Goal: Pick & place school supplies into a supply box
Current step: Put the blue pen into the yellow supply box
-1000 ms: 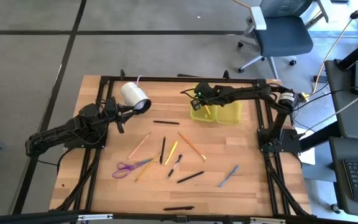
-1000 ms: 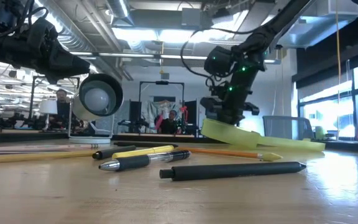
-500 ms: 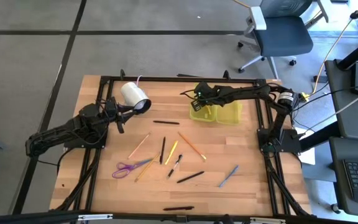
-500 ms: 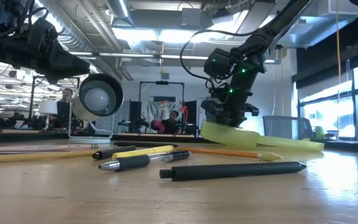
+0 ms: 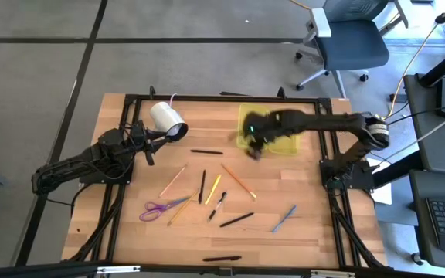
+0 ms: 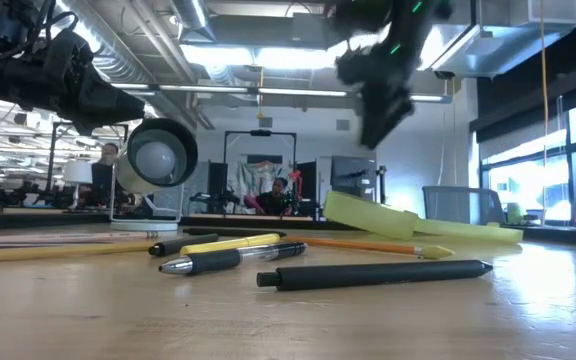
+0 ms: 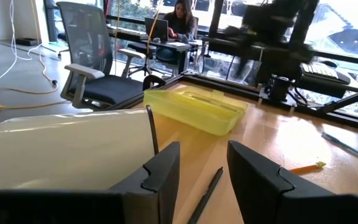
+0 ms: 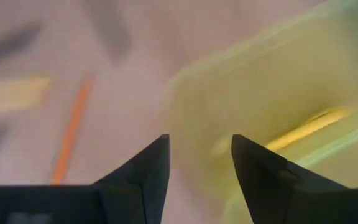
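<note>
The translucent yellow-green plastic supply box (image 5: 269,139) is being overhung by the right gripper (image 5: 255,144), fingers parted and empty. A thin yellow pencil (image 8: 306,127) is lying inside the box. The left gripper (image 5: 147,145), parted and empty, is being kept well to the left of the box over the wooden table (image 5: 307,224).

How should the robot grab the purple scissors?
Probably from straight above, pinching the small purple-handled scissors across the thin closed blades just past the finger loops. They lie flat on the wooden table, blades pointing toward a pencil alongside, so the loops are too wide and low.

The yellow-green pencil case (image 5: 269,137) lies open at the worktop's far edge, one yellow pencil (image 8: 306,129) inside. Pens, pencils and purple scissors (image 5: 155,208) lie scattered nearer.
</note>
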Controlling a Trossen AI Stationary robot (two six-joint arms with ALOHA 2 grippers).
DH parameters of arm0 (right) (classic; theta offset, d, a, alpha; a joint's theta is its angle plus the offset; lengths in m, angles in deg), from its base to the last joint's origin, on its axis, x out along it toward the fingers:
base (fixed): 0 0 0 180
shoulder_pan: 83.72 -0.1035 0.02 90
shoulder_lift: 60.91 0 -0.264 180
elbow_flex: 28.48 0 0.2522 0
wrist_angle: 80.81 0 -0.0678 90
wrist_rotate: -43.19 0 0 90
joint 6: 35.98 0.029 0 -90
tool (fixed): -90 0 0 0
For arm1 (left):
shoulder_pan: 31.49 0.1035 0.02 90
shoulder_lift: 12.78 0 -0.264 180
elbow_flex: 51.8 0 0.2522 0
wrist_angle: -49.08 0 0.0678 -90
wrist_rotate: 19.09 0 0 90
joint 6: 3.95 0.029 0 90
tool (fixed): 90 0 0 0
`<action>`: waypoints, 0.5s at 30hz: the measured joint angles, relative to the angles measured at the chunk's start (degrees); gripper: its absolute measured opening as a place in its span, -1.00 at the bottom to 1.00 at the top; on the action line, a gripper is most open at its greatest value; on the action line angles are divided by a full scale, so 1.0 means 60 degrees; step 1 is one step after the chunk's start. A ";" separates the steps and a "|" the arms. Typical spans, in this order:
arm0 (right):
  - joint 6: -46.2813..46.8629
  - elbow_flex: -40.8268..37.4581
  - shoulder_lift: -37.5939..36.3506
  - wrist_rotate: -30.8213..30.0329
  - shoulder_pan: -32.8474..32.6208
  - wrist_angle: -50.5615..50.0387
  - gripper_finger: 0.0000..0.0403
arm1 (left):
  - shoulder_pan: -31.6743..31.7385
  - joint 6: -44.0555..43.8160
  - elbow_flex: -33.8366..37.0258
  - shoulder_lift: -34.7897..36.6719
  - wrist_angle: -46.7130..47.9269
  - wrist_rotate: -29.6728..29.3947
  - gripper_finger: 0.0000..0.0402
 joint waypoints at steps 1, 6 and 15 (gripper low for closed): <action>-0.0016 -0.0062 -0.0147 0.0266 -0.0485 -0.0316 -0.13 | 0.0000 0.0000 -0.0001 0.0000 -0.0001 0.0000 -0.37; 0.1497 -0.0392 -0.0450 0.0779 -0.3034 -0.1705 -0.13 | 0.0000 0.0000 -0.0002 0.0000 -0.0001 0.0000 -0.37; 0.3518 -0.1658 -0.0293 0.1074 -0.6697 -0.0075 -0.13 | 0.0000 0.0002 -0.0002 0.0000 -0.0013 -0.0160 -0.37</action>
